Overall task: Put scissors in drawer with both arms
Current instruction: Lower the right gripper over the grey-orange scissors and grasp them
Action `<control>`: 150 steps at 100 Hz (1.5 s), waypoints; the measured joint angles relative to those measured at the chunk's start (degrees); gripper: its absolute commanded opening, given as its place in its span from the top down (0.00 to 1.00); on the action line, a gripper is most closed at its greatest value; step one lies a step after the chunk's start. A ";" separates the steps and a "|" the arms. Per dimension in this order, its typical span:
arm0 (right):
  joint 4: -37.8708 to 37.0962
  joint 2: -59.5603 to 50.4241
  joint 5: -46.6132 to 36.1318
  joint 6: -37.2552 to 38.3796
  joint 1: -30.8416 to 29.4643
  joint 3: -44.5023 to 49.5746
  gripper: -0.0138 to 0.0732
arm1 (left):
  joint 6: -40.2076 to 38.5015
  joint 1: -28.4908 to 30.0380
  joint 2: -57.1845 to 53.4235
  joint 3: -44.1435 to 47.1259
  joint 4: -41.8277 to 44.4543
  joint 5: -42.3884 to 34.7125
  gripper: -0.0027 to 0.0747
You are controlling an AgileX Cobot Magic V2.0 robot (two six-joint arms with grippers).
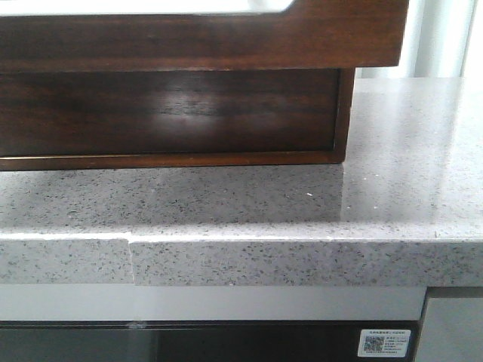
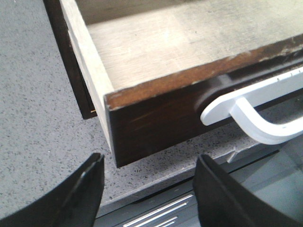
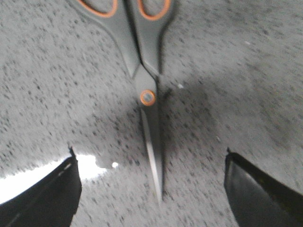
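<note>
We list: counter (image 1: 407,204), speckled grey; drawer (image 2: 156,113), pulled open over its edge and bare inside, so opening looks done; left gripper (image 2: 149,191), spread and empty before the drawer's corner; right gripper (image 3: 151,189), spread and empty over the scissors (image 3: 147,97), closed, flat on the counter, ungrasped, so pickup and placing remain.

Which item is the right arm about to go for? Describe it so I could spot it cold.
On the speckled grey countertop, seen in the right wrist view, the scissors lie flat and closed between the fingers of the open right pincer. Grey handles lined with orange, an orange ring at the pivot, and a slim blade pointing toward the pincer mark them out.
</note>
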 measured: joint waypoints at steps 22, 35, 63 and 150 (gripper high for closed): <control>3.92 8.51 3.91 -5.76 -2.60 -7.94 0.25 | -0.22 -2.62 -0.09 0.00 2.22 -4.17 0.47; 4.53 12.34 5.83 -7.51 -2.60 -11.19 0.35 | -0.22 -2.60 -0.09 0.00 2.31 -7.31 0.47; 4.62 16.78 7.01 -10.03 -2.50 -12.61 0.38 | -0.22 -2.60 -0.09 0.00 2.44 -9.88 0.47; 5.04 18.14 6.20 -13.14 -2.50 -12.74 0.69 | -0.31 -2.60 -0.09 0.00 2.44 -10.01 0.47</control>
